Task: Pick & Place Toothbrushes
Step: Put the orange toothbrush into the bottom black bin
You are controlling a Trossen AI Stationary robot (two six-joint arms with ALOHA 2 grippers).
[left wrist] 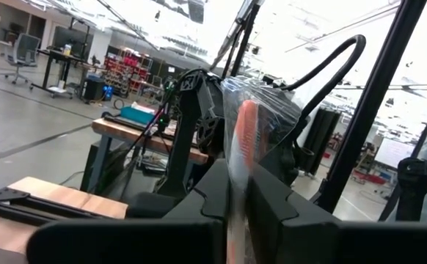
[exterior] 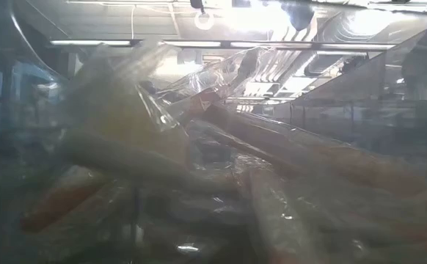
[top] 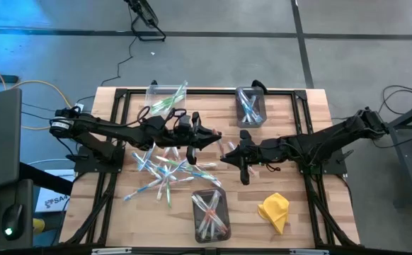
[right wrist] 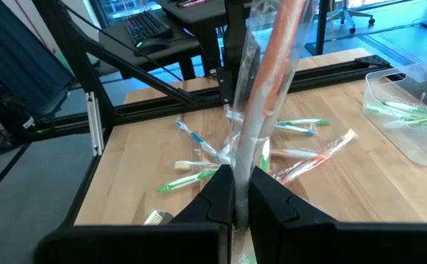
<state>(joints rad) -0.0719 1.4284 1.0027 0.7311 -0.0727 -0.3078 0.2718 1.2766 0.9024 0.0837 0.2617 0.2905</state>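
A toothbrush with an orange-red handle, in a clear wrapper (top: 223, 146), hangs above the table's middle between my two grippers. My left gripper (top: 216, 137) comes from the left and my right gripper (top: 228, 154) from the right; both are shut on it. A loose pile of wrapped toothbrushes (top: 167, 170) lies flat on the wood below the left arm. The right wrist view shows part of that pile (right wrist: 272, 150) on the table beyond the held toothbrush (right wrist: 272, 73). My left gripper pinches the wrapped toothbrush (left wrist: 241, 165) between its two fingers, which lie across it. The orange-red handle rises out of the fingers, clear of the table. Which end it has, I cannot tell. My right gripper pinches the same toothbrush through its wrapper (right wrist: 244, 158) between its two fingers. The fingers lie across it, and the toothbrush stands up and away from them, tilted, clear of the table.
Three bins stand on the table: one with green toothbrushes (top: 165, 99) at the far left, one with blue ones (top: 250, 106) at the far middle, one with pink-red ones (top: 211, 214) at the near edge. A yellow cloth (top: 275, 210) lies near right. The low view is filled by wrapped toothbrushes (exterior: 199, 147).
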